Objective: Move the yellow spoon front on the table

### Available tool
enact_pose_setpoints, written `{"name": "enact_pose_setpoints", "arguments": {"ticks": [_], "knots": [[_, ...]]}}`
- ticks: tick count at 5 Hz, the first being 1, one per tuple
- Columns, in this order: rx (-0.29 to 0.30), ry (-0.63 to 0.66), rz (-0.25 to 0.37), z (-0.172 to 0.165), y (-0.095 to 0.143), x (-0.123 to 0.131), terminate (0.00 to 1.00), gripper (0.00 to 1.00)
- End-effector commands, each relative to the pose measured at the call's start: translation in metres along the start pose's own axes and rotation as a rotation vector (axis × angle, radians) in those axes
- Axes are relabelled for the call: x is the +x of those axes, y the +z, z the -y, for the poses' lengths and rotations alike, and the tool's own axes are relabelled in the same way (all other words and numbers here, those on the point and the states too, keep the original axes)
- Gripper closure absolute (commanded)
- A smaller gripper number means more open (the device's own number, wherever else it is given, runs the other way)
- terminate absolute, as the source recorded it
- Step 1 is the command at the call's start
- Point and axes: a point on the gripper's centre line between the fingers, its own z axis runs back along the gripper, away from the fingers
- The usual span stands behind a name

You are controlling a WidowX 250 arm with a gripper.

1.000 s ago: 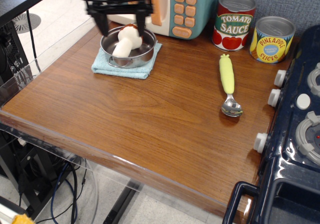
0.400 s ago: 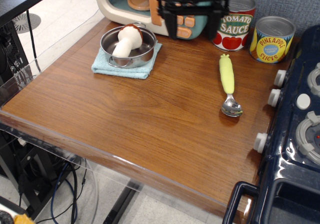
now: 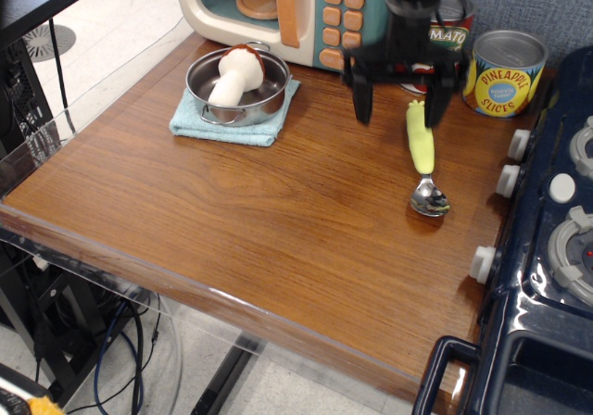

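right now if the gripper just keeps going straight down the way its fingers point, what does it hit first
Probably the yellow spoon: the open gripper points down, its right finger over the handle's far tip, its left over bare table. Height and depth are unclear from this single view.

Yellow spoon (image 3: 423, 159): pale yellow-green handle, shiny metal bowl toward the front edge, lying flat on the brown wood-grain table (image 3: 241, 211), near its right side.
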Motion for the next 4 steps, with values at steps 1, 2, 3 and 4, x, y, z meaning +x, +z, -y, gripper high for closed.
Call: {"name": "enact_pose_setpoints", "arguments": {"ticks": [1, 2, 3, 4], "knots": [[-0.017, -0.011, 0.049, 0.024, 0.003, 0.012, 0.00, 0.00], [-0.002, 0.012, 0.034, 0.021, -0.014, 0.012, 0.00, 1.00], [0.006, 0.038, 0.031, 0.017, -0.016, 0.012, 0.00, 1.00], [-0.009, 0.071, 0.039, 0.010, -0.011, 0.011, 0.00, 1.00]]}}
